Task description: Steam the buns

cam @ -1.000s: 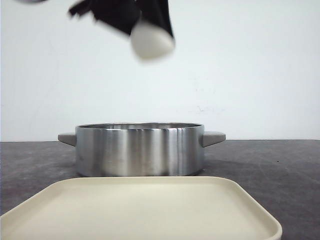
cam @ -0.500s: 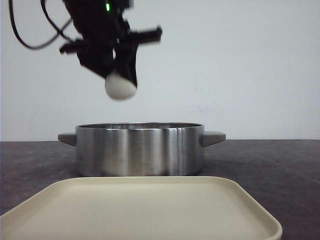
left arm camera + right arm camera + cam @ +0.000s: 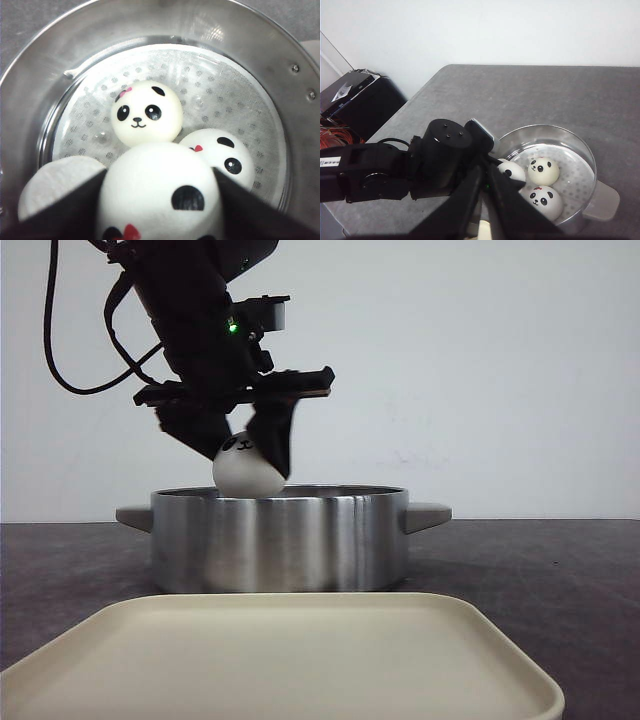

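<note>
Soft white dough with a panda face: that's the bun (image 3: 246, 468) we've got pinched between the left fingers (image 3: 248, 445), right at the rim of the steel pot (image 3: 280, 540), over its left half. Three more buns are already down on the perforated steamer plate (image 3: 220, 95): one face-up in the middle (image 3: 145, 113), one partly tucked under the held one (image 3: 225, 157), and a plain white one (image 3: 55, 182) showing no face.

Our guess is this is the last of the four, so the job is nearly done. To land it well we'd lower it into whatever bare patch of plate is left and only then let the fingers part, so it doesn't squash or roll onto its neighbours. These look squishy, so easy on the squeeze.

The front view only gives us the pot's side wall and the empty cream tray (image 3: 290, 660) near us on the worktop (image 3: 560, 560), nothing of the inside. The left wrist view shows the buns inside. The right wrist view shows the left arm over the pot, and the right fingers are together.
</note>
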Controlling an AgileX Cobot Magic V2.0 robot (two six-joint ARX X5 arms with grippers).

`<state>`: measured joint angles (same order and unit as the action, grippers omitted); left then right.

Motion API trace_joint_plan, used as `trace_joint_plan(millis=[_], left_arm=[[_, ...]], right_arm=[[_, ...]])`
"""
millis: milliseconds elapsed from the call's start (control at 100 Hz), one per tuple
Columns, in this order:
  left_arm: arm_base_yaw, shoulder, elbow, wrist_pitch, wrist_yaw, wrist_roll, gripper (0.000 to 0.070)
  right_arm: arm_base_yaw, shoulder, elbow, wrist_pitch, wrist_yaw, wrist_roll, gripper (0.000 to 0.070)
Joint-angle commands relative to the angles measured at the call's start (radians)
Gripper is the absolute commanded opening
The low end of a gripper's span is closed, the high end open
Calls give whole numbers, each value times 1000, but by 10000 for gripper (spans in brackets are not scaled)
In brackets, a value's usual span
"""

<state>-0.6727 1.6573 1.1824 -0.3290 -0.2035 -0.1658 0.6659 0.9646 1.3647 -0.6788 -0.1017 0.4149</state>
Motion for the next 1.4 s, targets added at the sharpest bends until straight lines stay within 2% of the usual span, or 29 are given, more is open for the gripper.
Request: trace_joint_plan(millis=[0, 200, 370, 440, 610, 720, 800, 970, 1100, 1230, 1390], left_arm=[[-4, 15, 14, 10, 2, 15, 544], [-4, 6, 61, -95, -3, 16, 544], [-4, -45, 142, -214, -5, -8, 530], [-5, -111, 142, -236, -6, -20, 407], [-3, -313, 142, -295, -12, -37, 0], [-2, -469, 141, -287, -19, -31, 0], [-2, -578, 141, -301, -42, -29, 0], [6, -765, 110, -445, -153, -8, 0], [22, -917, 18, -444, -174, -11, 0], [27, -1035, -55, -450, -174, -13, 0], [27, -1095, -68, -529, -174, -55, 0]], right_arm=[[8, 8, 20, 8, 4, -15, 14], [8, 8, 20, -5, 9, -38, 14], [8, 8, 19, -43, 88, -97, 14], [8, 8, 14, -68, 132, -148, 14], [24, -9, -28, -86, 202, -243, 14], [40, -57, -84, -54, 219, -300, 14], [47, -117, -151, 14, 219, -323, 14], [51, -272, -344, 230, 219, -325, 14], [51, -360, -465, 335, 238, -322, 14], [51, -385, -504, 328, 241, -320, 14], [51, -385, -504, 335, 233, -321, 14]])
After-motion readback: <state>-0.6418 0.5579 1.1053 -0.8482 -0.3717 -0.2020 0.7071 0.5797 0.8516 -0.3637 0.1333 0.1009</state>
